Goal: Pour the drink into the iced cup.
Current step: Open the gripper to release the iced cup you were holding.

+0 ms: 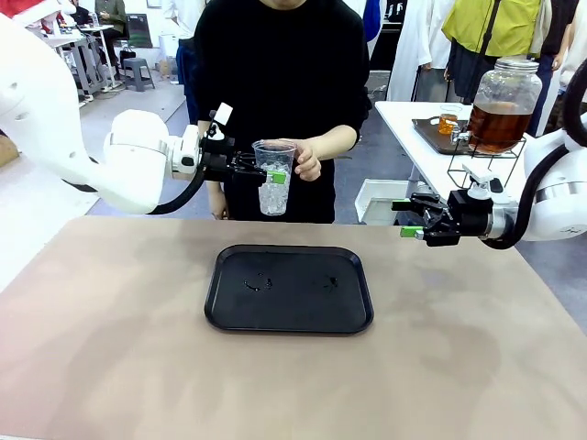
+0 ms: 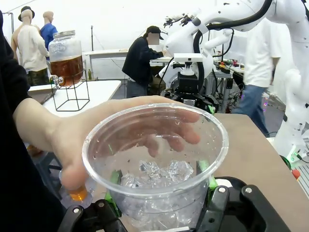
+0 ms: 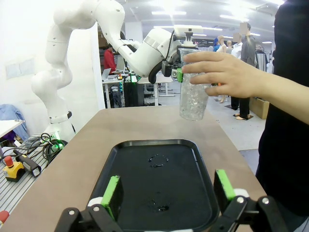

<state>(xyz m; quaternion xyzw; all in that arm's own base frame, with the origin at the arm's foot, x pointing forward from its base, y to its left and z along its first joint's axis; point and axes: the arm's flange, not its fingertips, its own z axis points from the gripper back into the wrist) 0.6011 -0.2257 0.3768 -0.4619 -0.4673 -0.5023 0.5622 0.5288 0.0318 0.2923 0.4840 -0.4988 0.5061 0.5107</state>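
the left gripper (image 1: 268, 171) pinches the clear plastic cup (image 1: 274, 194) around its upper half, green pads pressed to either side, and holds it in the air past the far edge of the black tray (image 1: 293, 307); the person's hand (image 1: 305, 160) is wrapped round the far side of the cup too. a heap of ice (image 2: 159, 174) sits in the bottom, with no liquid over it yet. the cup looks thin and light, with walls that would buckle under a hard squeeze and are likely wet and slippery from the cold, so a gentle hold just below the stiffer rim suits it. the right gripper (image 1: 410, 220) hangs spread and empty above the worktop (image 1: 110, 330), to the right of the tray. the drink (image 1: 498, 126) is amber and fills about half of a big glass jar (image 1: 504, 82) on a wire stand (image 1: 477, 170) on a white side table (image 1: 408, 115), well apart from the cup. that jar looks heavy, smooth and breakable; its spigot (image 2: 54, 79) seems the safer part to work than lifting the whole thing
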